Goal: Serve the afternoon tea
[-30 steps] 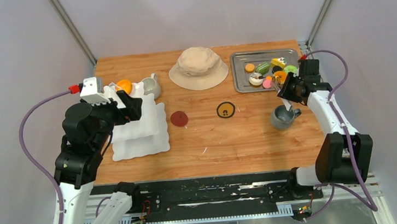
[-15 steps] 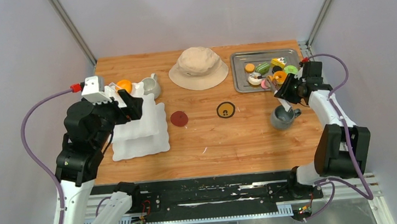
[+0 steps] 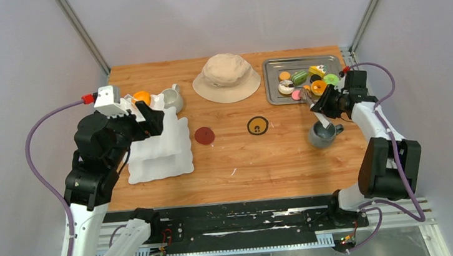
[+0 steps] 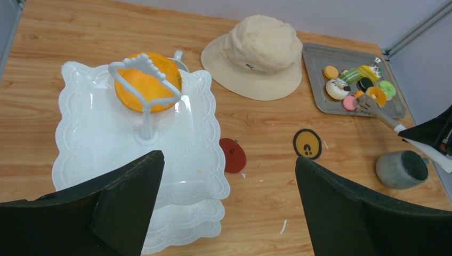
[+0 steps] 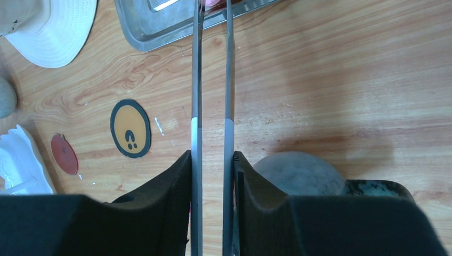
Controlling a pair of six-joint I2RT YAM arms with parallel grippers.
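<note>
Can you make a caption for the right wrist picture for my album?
The right pincer squeezes long metal tongs reaching over the silver metal tray, beside a round grey mug.

Top camera sat high behind the arms, bases at 6 o'clock, and took in the whole table from far off. Left wrist camera hung over the stand at 9 o'clock, tilted toward 2 o'clock, mid-range, catching hat, tray and mug. Right wrist camera rode low at 3 o'clock, staring almost straight down along the tongs toward 11, wood close up. Both wrist views shared hat, tray edge, mug and yellow disc; the top view held it all.
</note>
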